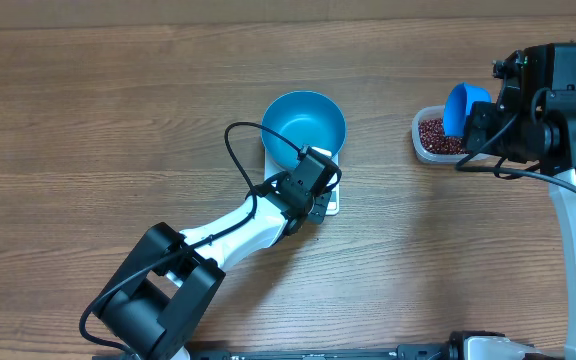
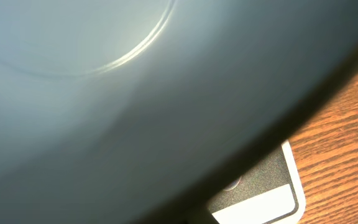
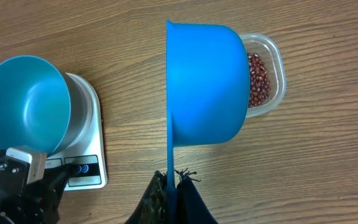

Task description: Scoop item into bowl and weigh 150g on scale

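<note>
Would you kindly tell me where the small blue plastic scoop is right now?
In the overhead view the small blue plastic scoop sits far right, gripped by the right gripper, over the clear plastic tub of red-brown beans.

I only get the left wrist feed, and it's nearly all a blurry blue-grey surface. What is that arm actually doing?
Observer: The left gripper is shut, its fingertips at the buttons of the scale, which has the bowl on it.
Operator: Anything in the bowl?
Observer: No, its inside is bare. The beans are in a clear tub off to the right.
Operator: And the other arm?
Observer: The right gripper holds a blue scoop by its handle, turned on its side over the tub.
</note>
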### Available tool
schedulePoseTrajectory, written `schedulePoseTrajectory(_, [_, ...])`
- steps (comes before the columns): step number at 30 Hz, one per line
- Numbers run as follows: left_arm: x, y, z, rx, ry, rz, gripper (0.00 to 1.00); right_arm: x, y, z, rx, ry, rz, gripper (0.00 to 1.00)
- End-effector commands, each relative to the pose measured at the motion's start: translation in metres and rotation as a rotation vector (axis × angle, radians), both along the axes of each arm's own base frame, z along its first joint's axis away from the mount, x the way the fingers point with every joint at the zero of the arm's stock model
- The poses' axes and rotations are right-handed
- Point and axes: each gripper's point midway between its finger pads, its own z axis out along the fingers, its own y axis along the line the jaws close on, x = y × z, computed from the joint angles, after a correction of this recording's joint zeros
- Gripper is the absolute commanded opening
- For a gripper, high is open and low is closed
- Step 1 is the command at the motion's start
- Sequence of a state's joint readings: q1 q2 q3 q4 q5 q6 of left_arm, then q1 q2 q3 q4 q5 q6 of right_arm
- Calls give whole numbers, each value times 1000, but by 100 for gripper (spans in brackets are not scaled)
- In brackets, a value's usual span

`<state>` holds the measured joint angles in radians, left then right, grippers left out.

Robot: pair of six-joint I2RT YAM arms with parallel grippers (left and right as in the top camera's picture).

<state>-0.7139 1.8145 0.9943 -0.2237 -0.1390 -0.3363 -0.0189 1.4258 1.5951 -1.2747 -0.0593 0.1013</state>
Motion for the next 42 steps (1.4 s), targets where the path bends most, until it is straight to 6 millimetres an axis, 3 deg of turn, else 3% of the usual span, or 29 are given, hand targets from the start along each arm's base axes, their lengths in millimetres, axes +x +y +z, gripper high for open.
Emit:
schedulePoseTrajectory(1, [-9,4,-21,45,46,-24,4,2,0,13,11,-43,-3,4])
schedulePoseTrajectory(7, [-17,10,-35,82,91,-26,4,2,0,13,11,-42,-3,4])
schedulePoseTrajectory(16, [-11,8,-22,82,64,-37,4,3,0,13,11,-44,-3,4])
schedulePoseTrajectory(23, [1,-4,36,22,-5,-44,31,3,0,13,10,-45,-2,4])
schedulePoseTrajectory(26, [3,-6,60,0,-28,-45,38,3,0,14,10,-47,-3,4])
schedulePoseTrajectory(33, [-15,-12,112,-104,-33,-95,34,3,0,14,10,-47,-3,4])
schedulePoseTrajectory(38, [-23,5,152,-134,-93,-76,24,3,0,13,10,-46,-2,4])
schedulePoseTrajectory(40, [-20,18,170,-141,-144,-42,29,3,0,13,10,-46,-2,4])
schedulePoseTrajectory(42, [-15,31,187,-144,-198,-2,44,2,0,13,11,-42,-3,4])
